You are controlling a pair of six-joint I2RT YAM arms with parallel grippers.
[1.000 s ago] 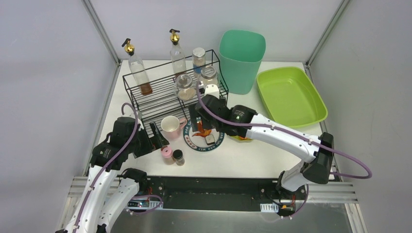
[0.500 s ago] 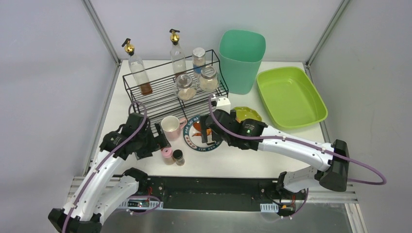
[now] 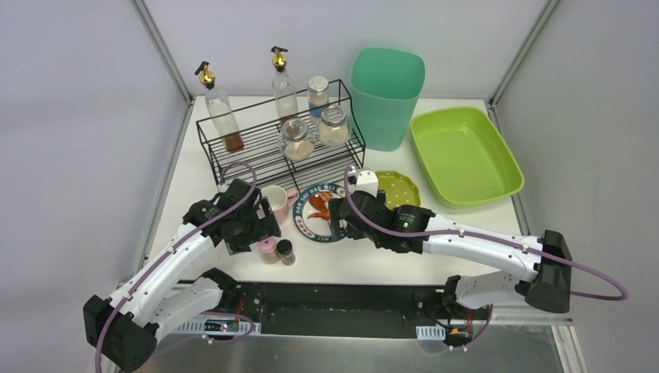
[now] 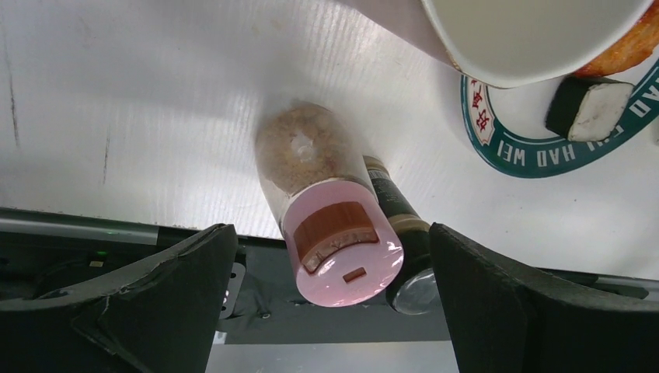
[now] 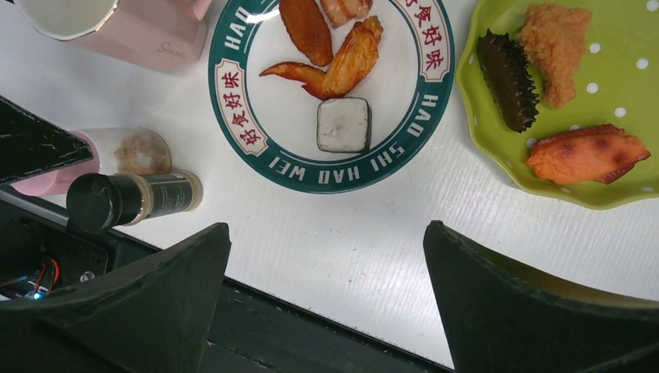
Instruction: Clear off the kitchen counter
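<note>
The white kitchen counter (image 3: 373,260) holds a pink cup (image 3: 273,202), a teal-rimmed plate (image 3: 305,225) with food, a green dotted plate (image 3: 404,190) with food, a pink-lidded shaker (image 3: 267,249) and a black-lidded shaker (image 3: 286,252). My left gripper (image 3: 250,230) hovers open just left of the shakers. In the left wrist view the pink-lidded shaker (image 4: 330,210) stands between its wide fingers, with the black-lidded shaker (image 4: 400,241) beside it. My right gripper (image 3: 342,223) is open over the teal-rimmed plate's near edge. Only bare counter (image 5: 342,233) lies between its fingers (image 5: 186,280).
A black wire rack (image 3: 256,159) with two jars stands behind the cup, and bottles line its far side. A teal bin (image 3: 386,97) and a lime-green tray (image 3: 465,154) sit at the back right. The counter's near edge lies just in front of both grippers.
My left gripper has lowered and turned beside the shakers. My right gripper has drawn back from the rack to the teal-rimmed plate's near side, uncovering the green plate. Both stayed open.
</note>
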